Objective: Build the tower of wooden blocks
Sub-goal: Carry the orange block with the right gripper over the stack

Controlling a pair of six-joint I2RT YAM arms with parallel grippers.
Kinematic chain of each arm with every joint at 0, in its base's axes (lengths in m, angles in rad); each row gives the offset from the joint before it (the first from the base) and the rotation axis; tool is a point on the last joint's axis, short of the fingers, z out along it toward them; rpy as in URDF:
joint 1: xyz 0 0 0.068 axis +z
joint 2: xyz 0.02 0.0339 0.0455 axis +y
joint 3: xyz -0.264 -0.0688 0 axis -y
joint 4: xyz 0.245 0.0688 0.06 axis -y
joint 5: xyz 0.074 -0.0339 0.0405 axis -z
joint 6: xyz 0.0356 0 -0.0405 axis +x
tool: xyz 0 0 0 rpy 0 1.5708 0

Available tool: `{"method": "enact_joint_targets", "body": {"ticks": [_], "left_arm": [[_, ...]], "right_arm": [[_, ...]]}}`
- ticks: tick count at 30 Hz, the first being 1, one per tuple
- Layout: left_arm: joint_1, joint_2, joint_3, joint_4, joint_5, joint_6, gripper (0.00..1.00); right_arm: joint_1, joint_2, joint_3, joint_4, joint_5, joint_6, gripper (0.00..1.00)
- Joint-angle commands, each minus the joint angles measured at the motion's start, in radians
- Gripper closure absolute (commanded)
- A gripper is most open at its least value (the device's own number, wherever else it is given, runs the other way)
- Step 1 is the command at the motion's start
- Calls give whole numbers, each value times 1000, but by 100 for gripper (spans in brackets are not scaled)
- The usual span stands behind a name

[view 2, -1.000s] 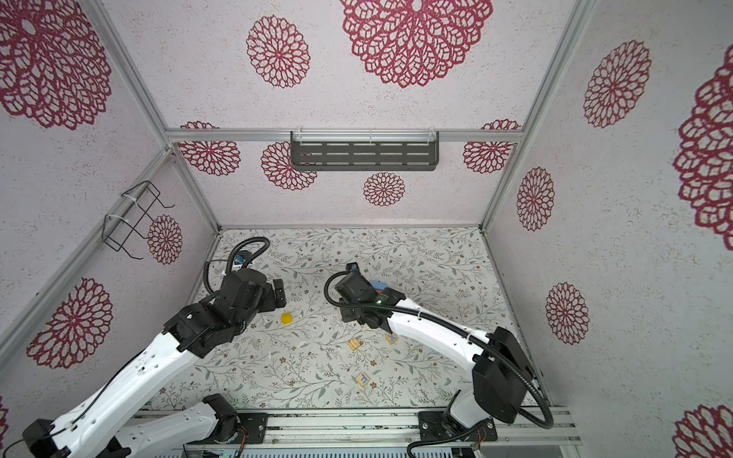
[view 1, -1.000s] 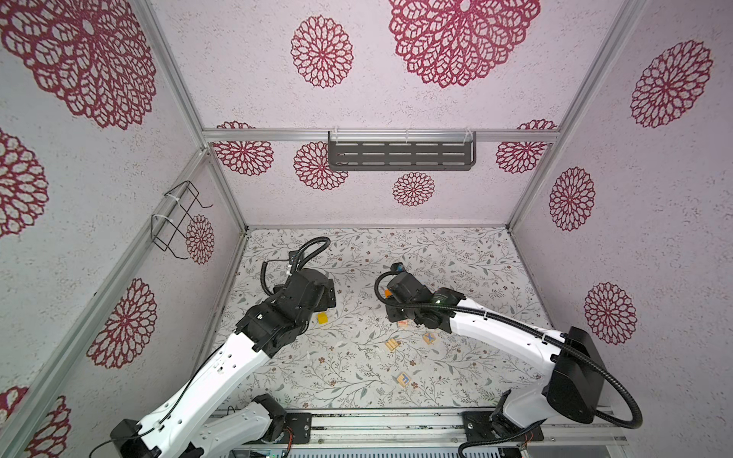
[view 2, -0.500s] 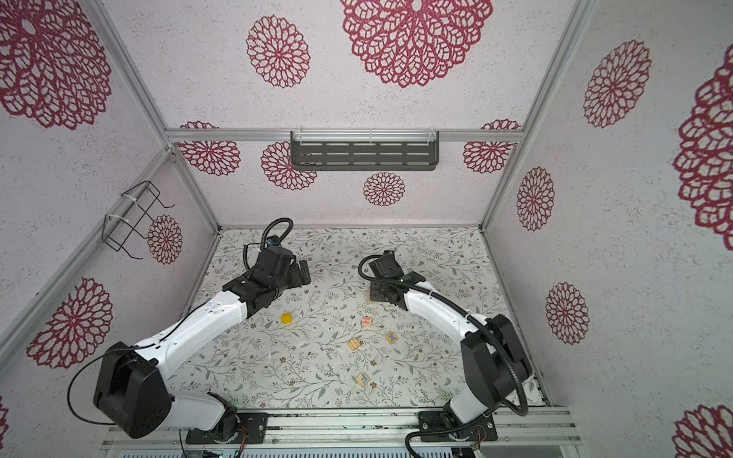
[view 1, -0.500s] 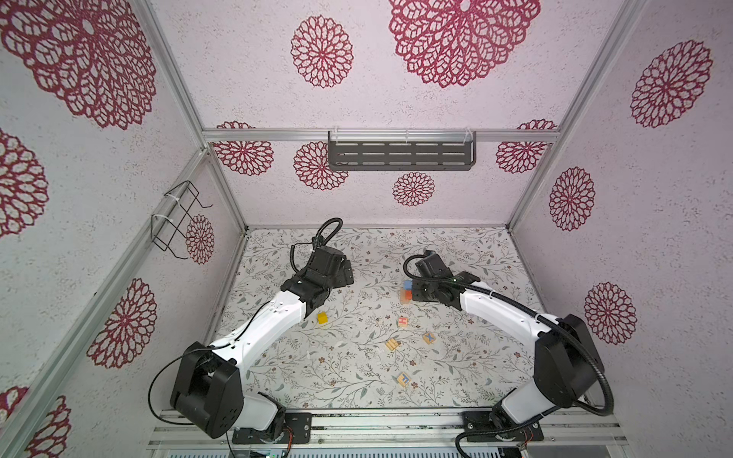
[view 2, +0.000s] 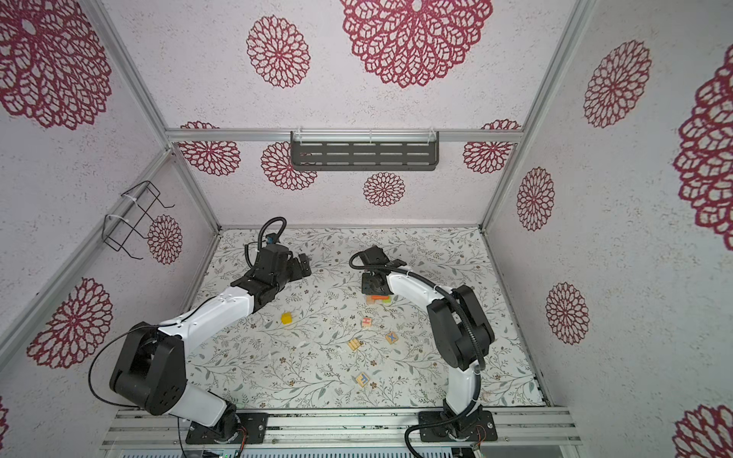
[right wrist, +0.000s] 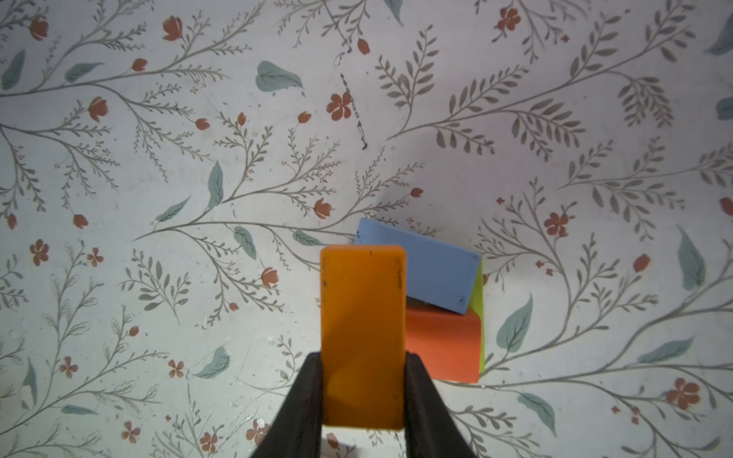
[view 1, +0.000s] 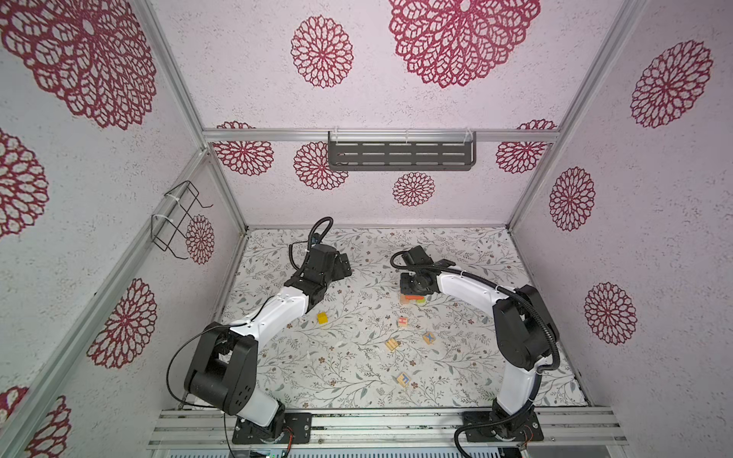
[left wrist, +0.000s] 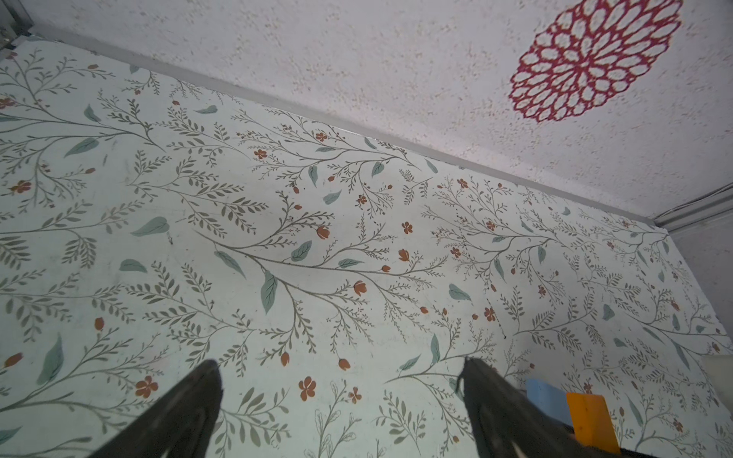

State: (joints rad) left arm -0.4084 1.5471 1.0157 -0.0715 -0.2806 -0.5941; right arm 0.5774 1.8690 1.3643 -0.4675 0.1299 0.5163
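Item, orange bar (right wrist: 363,333): we record it pinched in the right tool (right wrist: 363,357), newly lowered from aloft to the blue-topped tower (view 1: 412,298) mid-worktop (view 1: 357,376), placement pending; left tool (left wrist: 341,361) spread wide, empty, swung forward.

The left arm (view 1: 277,313) extends forward in a low arc with the wrist near level. The left gripper (left wrist: 341,365) has its jaws spread wide, with nothing between the left fingers (left wrist: 190,404). The right arm (view 1: 464,287) reaches inward with the wrist bent down. The right gripper (right wrist: 363,357) points downward. The right fingers (right wrist: 305,396) clamp the long sides of an orange block (right wrist: 363,317), which projects past the fingertips.
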Motion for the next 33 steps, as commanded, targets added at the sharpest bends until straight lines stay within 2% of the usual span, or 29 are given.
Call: {"method": "enact_joint_targets", "body": {"ticks": [1,4,33], "left_arm": [[12,-26,-43,69,-13,-6,3],[14,-37,-70,111,2,-16,3],[14,21,-51,113,50,-33,3]], "right_arm": [[0,1,25,-40,0,12,83],[1,2,25,-52,11,17,83],[-1,26,33,-95,82,-13,82]]}}
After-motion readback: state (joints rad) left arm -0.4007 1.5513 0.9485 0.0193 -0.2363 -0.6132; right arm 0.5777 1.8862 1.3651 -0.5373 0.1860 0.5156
